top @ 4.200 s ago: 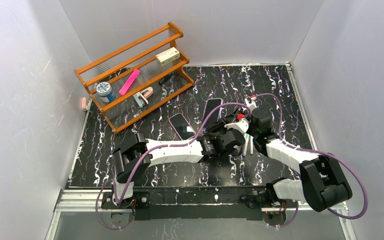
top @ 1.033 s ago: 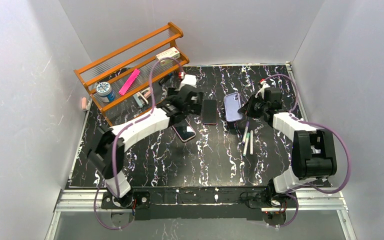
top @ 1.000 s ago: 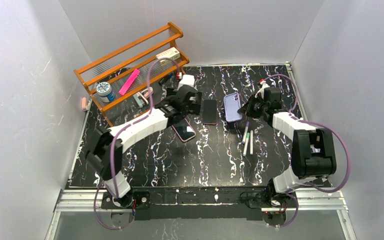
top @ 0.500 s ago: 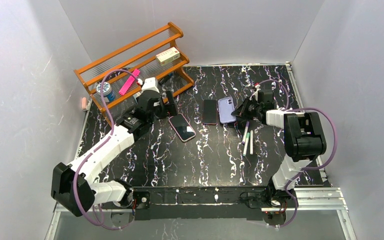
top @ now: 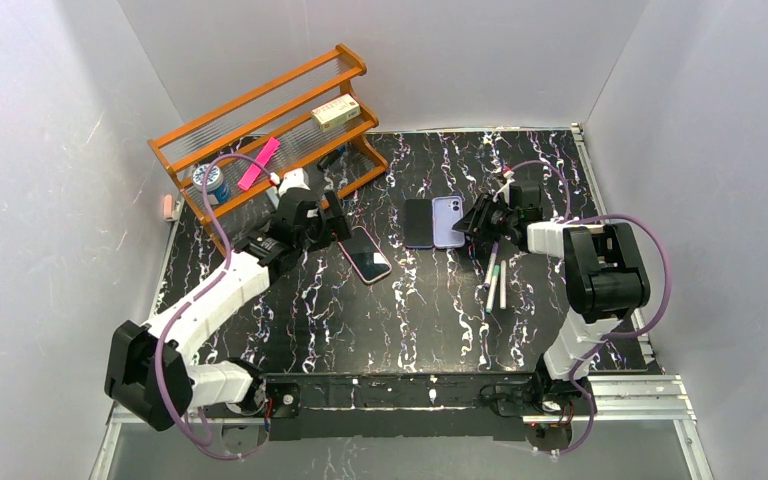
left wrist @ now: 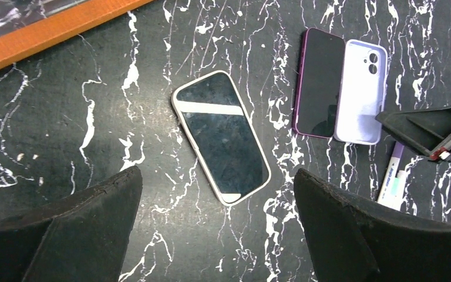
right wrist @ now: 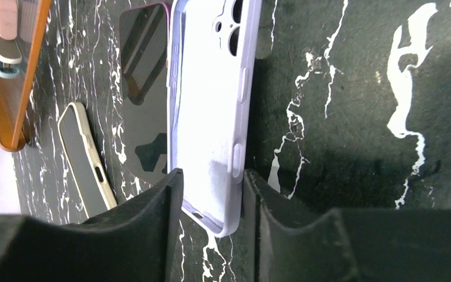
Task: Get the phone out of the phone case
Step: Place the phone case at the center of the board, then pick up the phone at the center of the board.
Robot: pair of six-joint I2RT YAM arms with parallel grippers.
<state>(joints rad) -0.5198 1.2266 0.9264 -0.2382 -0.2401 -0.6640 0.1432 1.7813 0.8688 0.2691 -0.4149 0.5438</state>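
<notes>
The phone [top: 418, 222], dark screen up with a purple rim, lies bare on the black marbled table [top: 410, 320]. It also shows in the left wrist view [left wrist: 319, 82] and the right wrist view [right wrist: 144, 88]. The lavender phone case [top: 449, 220] lies flat right beside it, camera hole at the far end [left wrist: 361, 91]. My right gripper [top: 477, 215] sits low at the case's right edge. Its jaws [right wrist: 213, 176] stand parted, with the case's end [right wrist: 208, 88] between them. My left gripper [top: 332, 215] hangs wide open, away to the left, over the table [left wrist: 216, 173], holding nothing.
A second phone in a cream case [top: 364, 253] lies screen up below my left gripper [left wrist: 220, 136]. Three pens [top: 495, 275] lie just near of the right gripper. An orange rack [top: 260, 150] with small items stands at the back left.
My left arm has drawn back leftward, away from the phone, toward the rack. The right gripper has brought the case down flat beside the phone and its jaws have parted.
</notes>
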